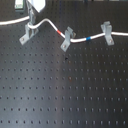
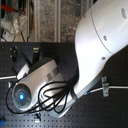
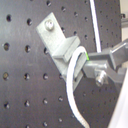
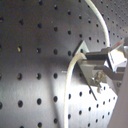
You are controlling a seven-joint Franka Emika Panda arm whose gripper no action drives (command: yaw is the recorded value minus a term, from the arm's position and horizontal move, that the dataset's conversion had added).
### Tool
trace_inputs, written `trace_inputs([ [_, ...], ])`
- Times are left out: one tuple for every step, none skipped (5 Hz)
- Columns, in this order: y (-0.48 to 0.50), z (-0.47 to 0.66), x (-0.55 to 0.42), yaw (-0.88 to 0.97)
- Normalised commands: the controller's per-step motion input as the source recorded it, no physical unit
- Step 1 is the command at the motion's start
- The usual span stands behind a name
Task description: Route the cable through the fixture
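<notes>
In the first exterior view the white cable [image 1: 50, 22] runs across the back of the black board, its red band [image 1: 61, 31] and blue band [image 1: 88, 38] on either side of the middle clip. My gripper [image 1: 31, 21] comes down from above onto the left grey clip, the fixture [image 1: 27, 34], and is shut on the cable right at its prongs. The first wrist view shows the fixture [image 3: 59, 44] with its screwed foot. There the cable [image 3: 70, 85] bends round its upright, pinched by the gripper [image 3: 83, 62]. In the second wrist view the cable [image 4: 70, 80] meets the gripper [image 4: 85, 62].
Two more grey clips stand on the board, the middle one [image 1: 66, 39] and the right one [image 1: 106, 32], both with the cable at them. In the second exterior view the white arm [image 2: 95, 45] hides most of the board; one clip [image 2: 105, 86] shows at the second exterior view's right.
</notes>
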Motion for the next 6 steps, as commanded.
trace_inputs([
  [-0.066,0.04,-0.128,0.27],
  [0.01,0.09,-0.109,0.11],
  [0.088,0.15,-0.101,0.02],
  [0.066,0.29,-0.053,0.0],
  [0.061,0.2,-0.048,0.0],
  [0.06,0.0,-0.052,0.0],
])
